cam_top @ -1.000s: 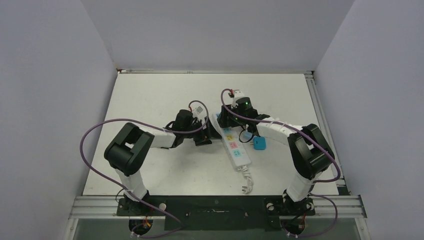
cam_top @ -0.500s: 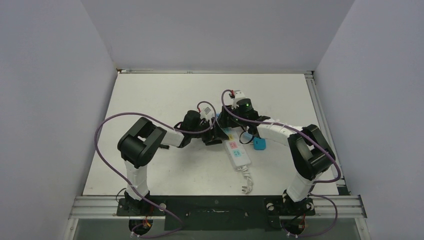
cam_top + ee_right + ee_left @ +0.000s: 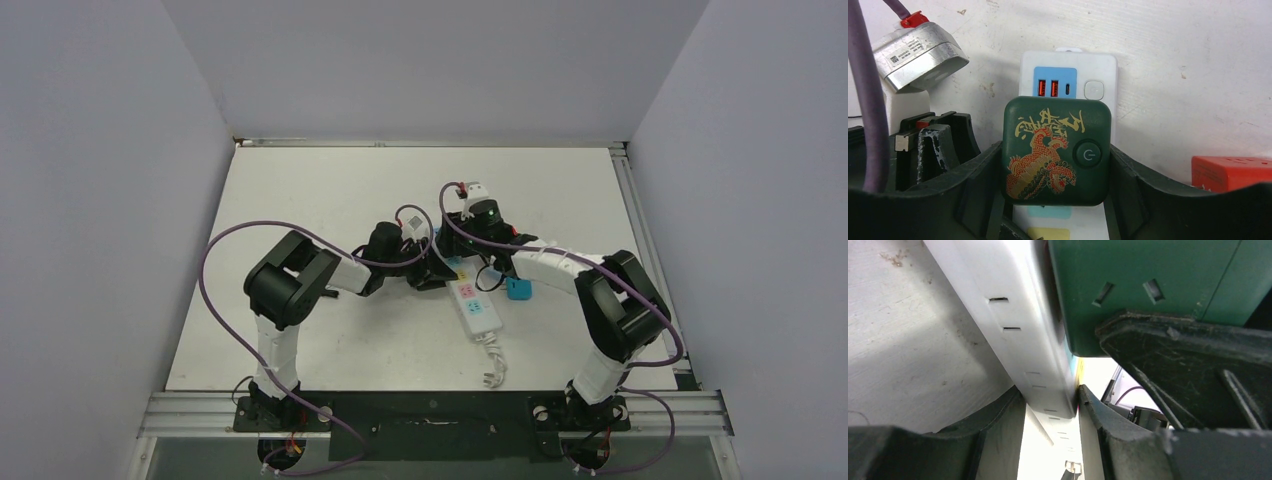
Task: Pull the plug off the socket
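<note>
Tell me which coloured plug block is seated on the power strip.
The dark green dragon-printed plug, gripped by the right end effector; the red block and blue block sit off the white power strip.

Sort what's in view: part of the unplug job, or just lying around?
In the job: socket, green plug, left gripper clamped on the socket, right gripper clamped on the plug.
Lying about: blue cube, red cube.

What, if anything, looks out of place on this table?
Nothing looks damaged or spilled. The power strip lies slanted across the table, its short cord plugged into nothing, and a blue cube sits loose beside it.
</note>
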Controlling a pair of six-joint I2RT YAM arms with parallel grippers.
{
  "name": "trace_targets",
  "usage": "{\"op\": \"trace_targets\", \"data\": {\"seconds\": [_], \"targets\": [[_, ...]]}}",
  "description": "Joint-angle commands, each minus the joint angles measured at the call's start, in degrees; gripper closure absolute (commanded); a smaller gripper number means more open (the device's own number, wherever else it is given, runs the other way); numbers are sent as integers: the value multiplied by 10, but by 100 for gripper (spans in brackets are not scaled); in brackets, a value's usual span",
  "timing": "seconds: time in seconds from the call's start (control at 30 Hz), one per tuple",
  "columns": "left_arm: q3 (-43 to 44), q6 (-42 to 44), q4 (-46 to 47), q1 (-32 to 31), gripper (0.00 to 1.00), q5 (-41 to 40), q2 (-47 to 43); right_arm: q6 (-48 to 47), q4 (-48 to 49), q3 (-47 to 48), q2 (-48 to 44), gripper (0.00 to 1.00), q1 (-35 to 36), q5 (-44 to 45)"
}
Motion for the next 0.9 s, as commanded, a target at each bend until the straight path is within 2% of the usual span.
{"op": "trace_targets", "data": {"seconds": [0.0, 0.13, 0.3, 0.67, 0.87], "targets": [[13, 28, -16, 5, 96, -17, 15, -15, -33, -3, -24, 95, 30, 74], [14, 33, -26, 10, 100, -22, 11, -28, -44, 4, -25, 95, 56, 127], [11, 36, -36, 13, 100, -29, 9, -27, -43, 5, -29, 95, 54, 119], [24, 64, -85, 16, 100, -43, 8, 9, 0, -31, -41, 95, -22, -28], [27, 75, -99, 17, 100, -48, 11, 25, 19, -43, -40, 95, -42, -62]]}}
